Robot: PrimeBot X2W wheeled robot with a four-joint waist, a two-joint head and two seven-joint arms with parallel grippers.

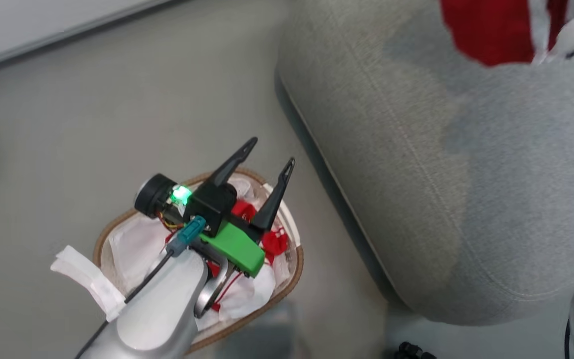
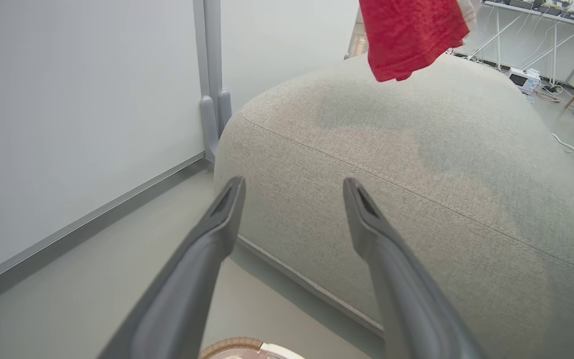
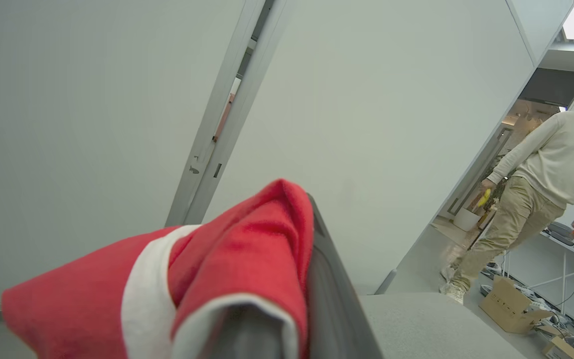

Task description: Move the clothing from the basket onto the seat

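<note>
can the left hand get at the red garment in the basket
Probably yes: the left hand hangs open above the basket, and the red garment lies exposed beneath it. Its fingers point toward the seat, so it would likely need to tilt down.

A smooth pale grey floor (image 1: 117, 99) carries everything. On it stands a large grey woven-fabric upholstered seat (image 1: 416, 174) with rounded corners and stitched seams. Near the seat's side, with a strip of floor between them, sits an oval white plastic basket with a brown woven rim (image 1: 96, 247). A crumpled white cloth liner (image 1: 132, 244) and some red clothing (image 1: 273, 243) lie inside it. Open cardboard boxes (image 3: 508, 304) rest on the floor farther off.
</note>
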